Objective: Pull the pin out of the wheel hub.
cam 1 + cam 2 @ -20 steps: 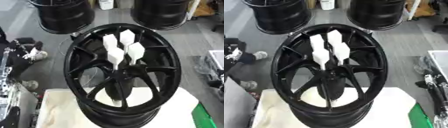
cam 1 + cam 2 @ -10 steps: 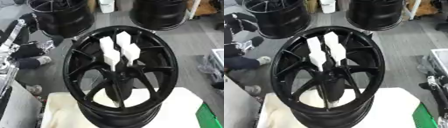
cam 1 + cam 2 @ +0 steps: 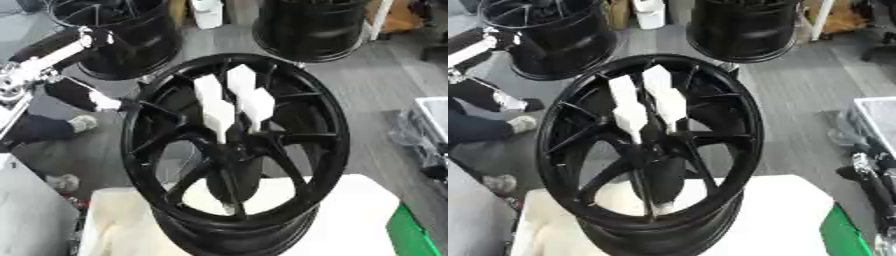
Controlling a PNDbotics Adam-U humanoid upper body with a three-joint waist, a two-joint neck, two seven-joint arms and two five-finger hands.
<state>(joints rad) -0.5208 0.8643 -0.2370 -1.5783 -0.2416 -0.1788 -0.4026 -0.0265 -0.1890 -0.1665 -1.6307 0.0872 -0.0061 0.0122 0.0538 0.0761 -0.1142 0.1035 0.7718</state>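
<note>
Black wheel hub stands on a white pad, with white pins in its middle.
The left arm waits far off, its hand well open; I cannot tell how open the right hand is. Best to grab one pin low and pull straight out.

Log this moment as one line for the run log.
wheel hub: upright on white pad | white pins: in hub, untouched | left arm: raised at left, apart from wheel | hands: left open, right can't tell
</note>
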